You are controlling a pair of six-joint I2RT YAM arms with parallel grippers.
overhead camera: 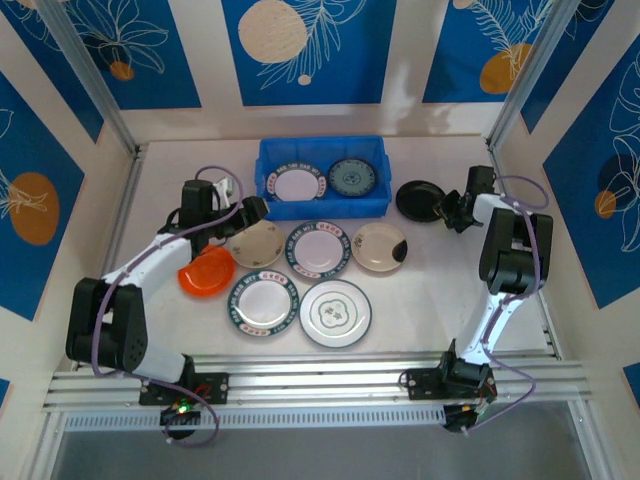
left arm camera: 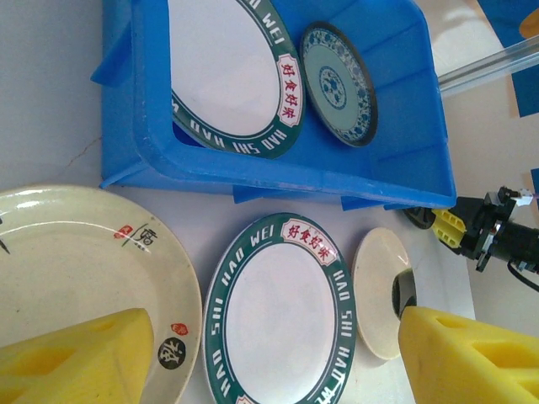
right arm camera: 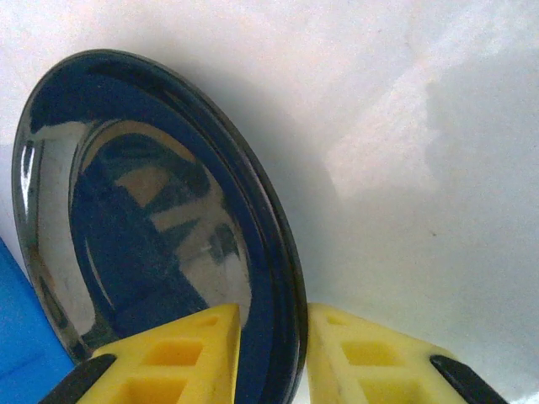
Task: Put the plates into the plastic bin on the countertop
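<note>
- Straddling the right rim of the black plate, the right gripper stood nearly closed, its pads not yet pinching that rim.
- The blue plastic bin lay just to that plate's left; two plates inside left little bare floor.
- The left gripper hung wide open and empty over plates on the countertop.

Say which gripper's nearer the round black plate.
Right. Right gripper straddles the round black plate's rim; left gripper hovers open over a round cream plate, far to its left.

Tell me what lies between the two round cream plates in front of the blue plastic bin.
A round white plate with a green lettered rim, lying flat; the top external view shows it.
</note>
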